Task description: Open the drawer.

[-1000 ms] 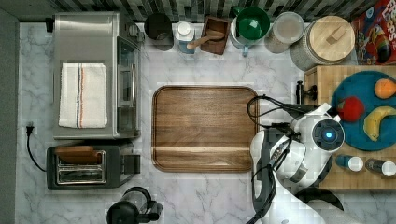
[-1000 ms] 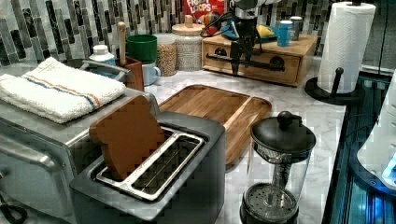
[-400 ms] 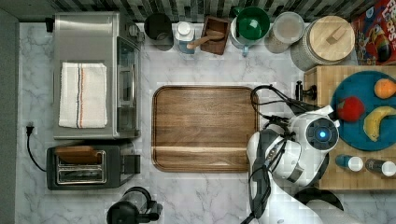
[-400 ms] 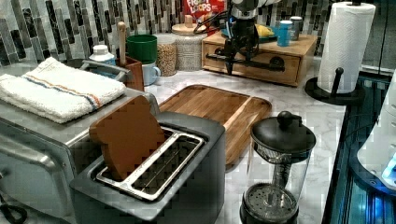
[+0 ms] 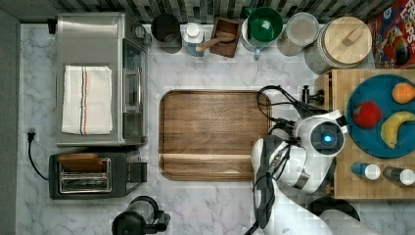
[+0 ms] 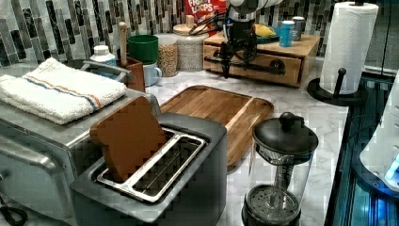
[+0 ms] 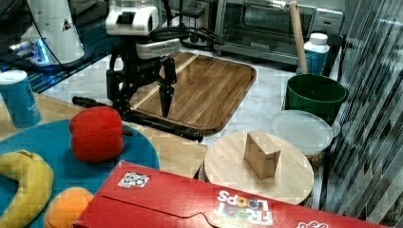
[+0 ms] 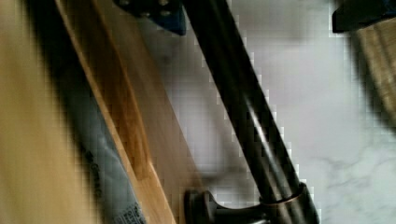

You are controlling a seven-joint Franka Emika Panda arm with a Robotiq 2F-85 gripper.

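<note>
The drawer (image 6: 256,65) is sitting closed in the light wooden box (image 6: 301,47) at the counter's far end in the left view, its black bar handle (image 7: 142,118) running along the front. The gripper (image 7: 142,97) is hanging spread wide, one finger (image 7: 166,97) on the counter side of the bar and the other near the drawer face, grasping nothing.

Risks, as judged:
- The box is looking loose on the marble; a pull may be dragging the whole unit, toppling the two small bottles on top.
- The fingers are straddling the bar near its middle, but an off-centre pull may be jamming the drawer.
- A shallow closing may be slipping off the round bar.

Count, largest first: one toaster oven (image 5: 100,78), one wooden tray (image 5: 213,134), one blue plate (image 5: 379,115), one toaster (image 5: 93,174), three fruits.
</note>
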